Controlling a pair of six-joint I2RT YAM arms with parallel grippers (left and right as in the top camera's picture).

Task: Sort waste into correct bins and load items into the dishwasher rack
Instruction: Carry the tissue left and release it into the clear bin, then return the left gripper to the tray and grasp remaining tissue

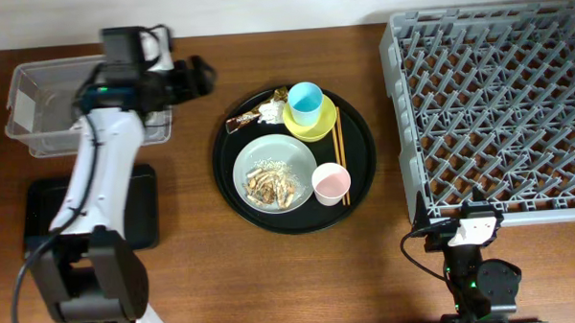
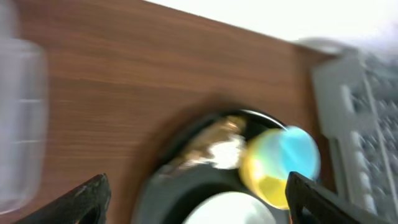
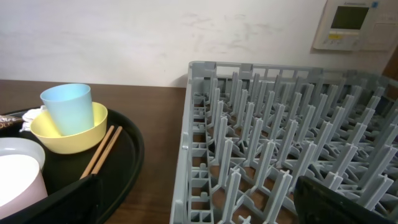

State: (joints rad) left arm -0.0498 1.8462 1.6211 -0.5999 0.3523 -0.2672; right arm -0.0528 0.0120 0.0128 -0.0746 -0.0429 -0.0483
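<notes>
A round black tray (image 1: 364, 168) holds a light-blue cup (image 1: 305, 101) standing in a yellow bowl (image 1: 323, 124), a pink cup (image 1: 330, 183), and a pale grey plate (image 1: 268, 153) with food scraps (image 1: 272, 184). Crumpled white paper (image 1: 269, 111) and a gold-brown wrapper (image 1: 240, 121) lie at the tray's far left rim. My left gripper (image 1: 193, 78) is open and empty, left of the tray; its blurred wrist view (image 2: 196, 186) shows the paper (image 2: 227, 154) and blue cup (image 2: 297, 154). My right gripper (image 1: 462, 227) is open and empty by the grey rack's (image 1: 497, 106) near edge, as its wrist view (image 3: 198, 186) also shows.
A clear plastic tub (image 1: 36, 113) stands at the far left under my left arm, with a shallow black rectangular tray (image 1: 146, 214) in front of it. Chopsticks (image 1: 340, 160) lie on the round tray beside the bowl. A wall runs behind the table.
</notes>
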